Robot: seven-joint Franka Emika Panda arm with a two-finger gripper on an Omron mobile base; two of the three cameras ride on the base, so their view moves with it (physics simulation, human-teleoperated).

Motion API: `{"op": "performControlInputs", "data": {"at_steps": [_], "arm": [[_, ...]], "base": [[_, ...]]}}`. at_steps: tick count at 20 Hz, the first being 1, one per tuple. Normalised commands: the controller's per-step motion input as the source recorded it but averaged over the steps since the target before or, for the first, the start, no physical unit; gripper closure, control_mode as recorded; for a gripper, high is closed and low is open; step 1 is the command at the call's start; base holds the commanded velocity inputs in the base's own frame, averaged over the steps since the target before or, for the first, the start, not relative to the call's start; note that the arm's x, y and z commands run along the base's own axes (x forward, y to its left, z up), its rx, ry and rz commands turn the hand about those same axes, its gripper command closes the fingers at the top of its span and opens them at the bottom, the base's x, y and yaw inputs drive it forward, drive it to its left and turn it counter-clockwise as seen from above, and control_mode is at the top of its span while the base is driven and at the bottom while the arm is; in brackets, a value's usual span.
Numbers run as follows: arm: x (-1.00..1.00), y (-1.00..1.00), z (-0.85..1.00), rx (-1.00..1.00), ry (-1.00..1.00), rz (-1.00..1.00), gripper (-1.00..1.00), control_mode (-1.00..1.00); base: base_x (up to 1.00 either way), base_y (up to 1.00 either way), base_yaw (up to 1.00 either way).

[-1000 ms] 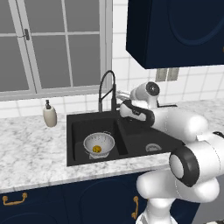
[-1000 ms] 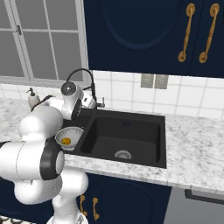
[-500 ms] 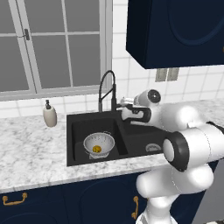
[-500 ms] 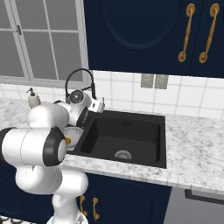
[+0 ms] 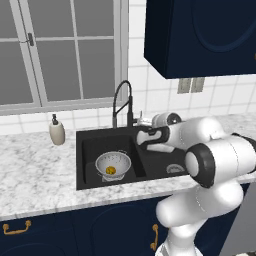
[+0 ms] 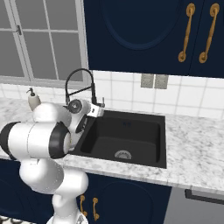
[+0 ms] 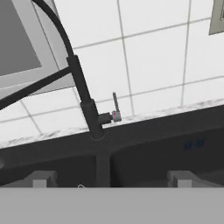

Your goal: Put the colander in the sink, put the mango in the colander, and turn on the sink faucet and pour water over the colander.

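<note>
Judging by how things lie, two of the three steps are done: the colander (image 5: 113, 163) sits in the left basin of the sink (image 5: 90, 181), toward the front, and the mango (image 5: 111, 171) lies inside it as a small yellow-orange spot at the bottom of the bowl. What is left is the water. No blue stream falls from the sink faucet (image 5: 123, 102), so it appears to be off, and its spout arches toward the left basin.

The hand (image 5: 142, 138) hovers over the divider between the two basins, near the back edge of the sink and just in front of the faucet's base. Its fingers (image 7: 180, 178) stand spread wide and hold nothing. That points to a reach for the lever as the step in hand.

From the left base view come the colander, the mango and the soap bottle (image 5: 57, 132) on the marble surface (image 5: 35, 175) to the left of the sink. In the right base view the robot's arm covers the left basin; instead it gives the right basin with its silver drain (image 6: 123, 154). The hand view gives what neither base view makes plain: the small side lever (image 7: 115, 106) standing upright beside the faucet's base, apart from the fingertips and between them in line.
</note>
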Motion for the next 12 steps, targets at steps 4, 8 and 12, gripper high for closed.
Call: {"op": "performControlInputs", "data": {"at_steps": [4,8,12], "arm": [[0.62,-0.11,-0.12,0.00,0.00,0.00,-1.00,-1.00],[0.50,-0.05,-0.10,0.00,0.00,0.00,-1.00,-1.00],[0.41,0.00,-0.05,0.00,0.00,0.00,-1.00,-1.00]], "base": [[0.00,0.00,0.00],[0.00,0.00,0.00],[0.00,0.00,0.00]]}}
